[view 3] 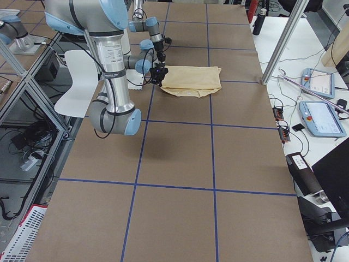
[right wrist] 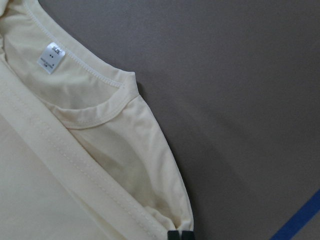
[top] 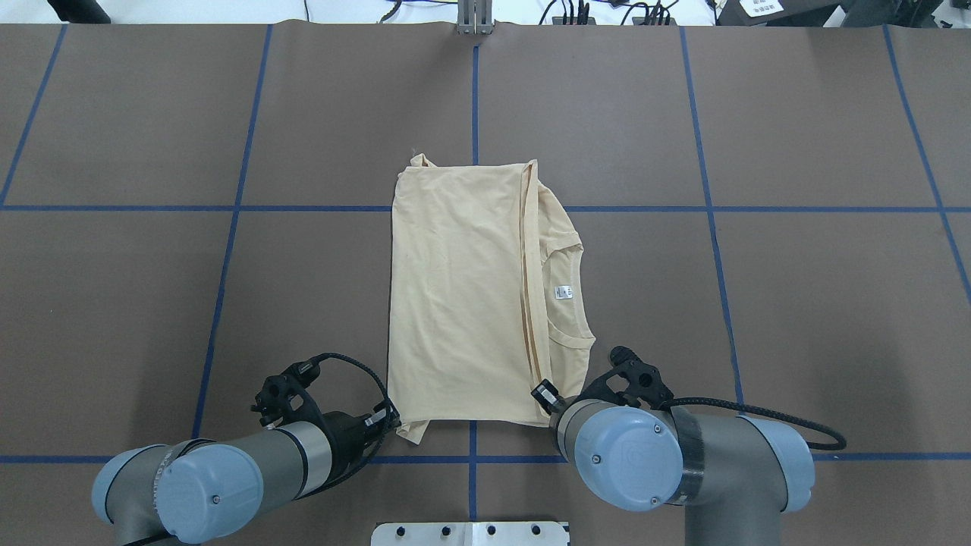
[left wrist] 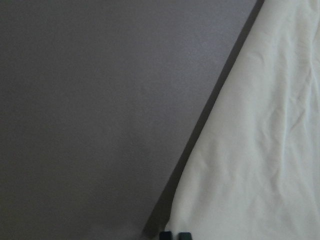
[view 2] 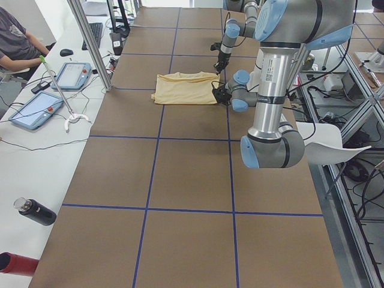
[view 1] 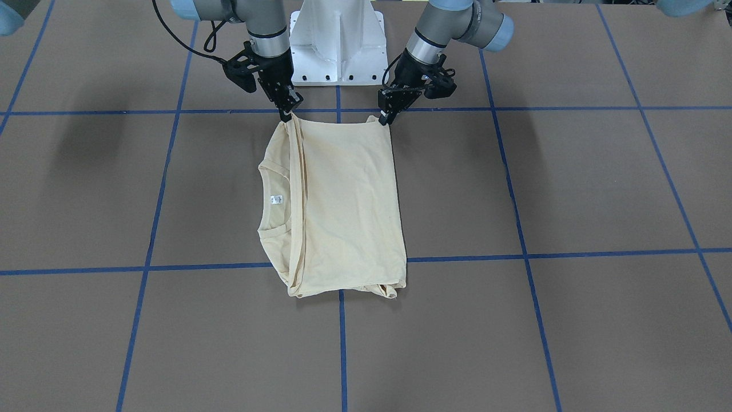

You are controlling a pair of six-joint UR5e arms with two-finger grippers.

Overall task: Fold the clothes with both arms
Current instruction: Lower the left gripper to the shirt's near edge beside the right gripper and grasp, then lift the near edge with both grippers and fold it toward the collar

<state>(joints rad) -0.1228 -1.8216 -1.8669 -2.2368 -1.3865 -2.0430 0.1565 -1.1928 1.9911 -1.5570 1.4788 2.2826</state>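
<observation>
The pale cream-yellow T-shirt point(view 1: 349, 212) lies folded into a long rectangle in the middle of the brown table. Its neck opening and small white label point(view 1: 276, 199) face the robot's right. The print is hidden. My left gripper point(view 1: 387, 119) is shut on the shirt's near corner on the left side. In the left wrist view its fingertips point(left wrist: 175, 235) meet at the fabric's edge. My right gripper point(view 1: 290, 113) is shut on the near corner by the neckline, and that corner is lifted slightly. The right wrist view shows the tips point(right wrist: 180, 235) pinching the hem corner below the collar point(right wrist: 95, 117).
The white pedestal base point(view 1: 337, 46) stands just behind the two grippers. Blue tape lines point(top: 474, 98) divide the table into squares. Beyond the table's far edge is a white bench with tablets point(view 2: 73, 75), a metal post point(view 2: 90, 42) and a seated person point(view 2: 15, 39).
</observation>
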